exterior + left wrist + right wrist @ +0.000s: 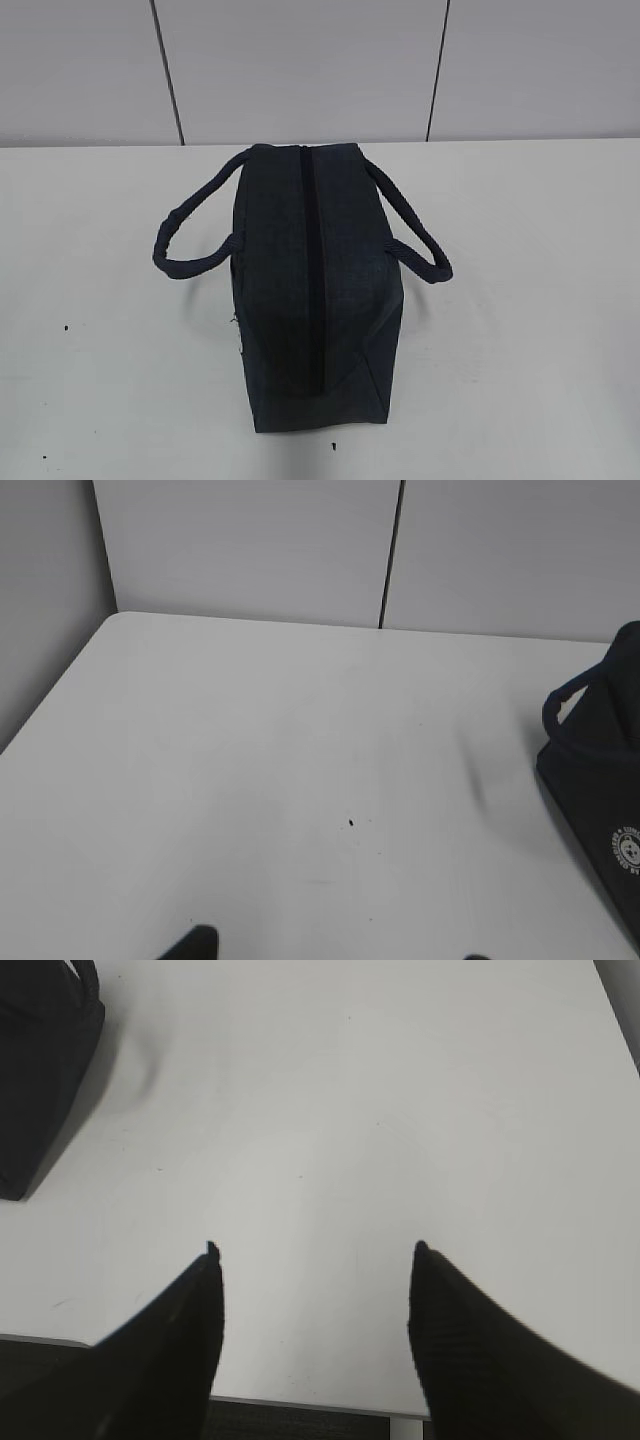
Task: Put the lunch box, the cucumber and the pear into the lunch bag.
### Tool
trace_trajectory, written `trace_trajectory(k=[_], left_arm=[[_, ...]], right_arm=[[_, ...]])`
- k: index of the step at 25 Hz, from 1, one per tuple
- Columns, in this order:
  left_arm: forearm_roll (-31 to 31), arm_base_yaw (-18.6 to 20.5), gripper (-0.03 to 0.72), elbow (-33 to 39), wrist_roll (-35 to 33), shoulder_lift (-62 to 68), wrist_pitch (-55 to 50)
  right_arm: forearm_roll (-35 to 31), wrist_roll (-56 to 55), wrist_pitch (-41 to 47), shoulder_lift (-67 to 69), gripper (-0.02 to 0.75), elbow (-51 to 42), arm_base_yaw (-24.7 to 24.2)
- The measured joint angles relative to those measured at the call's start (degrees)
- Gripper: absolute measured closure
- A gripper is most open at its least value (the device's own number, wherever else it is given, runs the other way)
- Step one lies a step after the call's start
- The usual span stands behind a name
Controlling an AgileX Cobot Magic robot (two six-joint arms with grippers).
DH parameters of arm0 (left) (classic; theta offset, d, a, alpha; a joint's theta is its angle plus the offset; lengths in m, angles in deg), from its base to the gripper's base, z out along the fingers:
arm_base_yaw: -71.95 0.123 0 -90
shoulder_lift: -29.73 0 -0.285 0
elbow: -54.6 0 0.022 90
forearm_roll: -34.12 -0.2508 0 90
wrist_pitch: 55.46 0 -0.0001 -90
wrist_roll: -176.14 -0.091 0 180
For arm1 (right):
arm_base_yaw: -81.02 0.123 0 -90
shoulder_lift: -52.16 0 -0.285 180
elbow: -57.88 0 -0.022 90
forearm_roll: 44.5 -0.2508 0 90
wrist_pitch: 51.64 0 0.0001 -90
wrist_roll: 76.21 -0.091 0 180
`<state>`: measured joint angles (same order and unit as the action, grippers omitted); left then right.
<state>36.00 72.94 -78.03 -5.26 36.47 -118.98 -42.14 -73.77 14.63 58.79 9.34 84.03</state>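
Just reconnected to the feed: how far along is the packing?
The lunch bag stands zipped shut on the table; no lunch box, cucumber or pear shows outside it, though its inside is hidden. Nothing is in hand: the right gripper is open over bare table, the left gripper barely in view. Nothing visibly remains.

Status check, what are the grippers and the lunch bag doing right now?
Right gripper open, empty, over bare table. Left gripper barely in view, state unclear. Lunch bag upright, zipper closed. Lunch box, cucumber, pear not visible.
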Motion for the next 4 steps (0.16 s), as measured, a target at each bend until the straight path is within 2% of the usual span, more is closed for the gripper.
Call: trace_trajectory(k=[4], left_arm=[[0.0, 0.0, 0.253, 0.0, 0.0, 0.0, 0.0]], right_arm=[[0.0, 0.0, 0.0, 0.0, 0.276, 0.0, 0.0]])
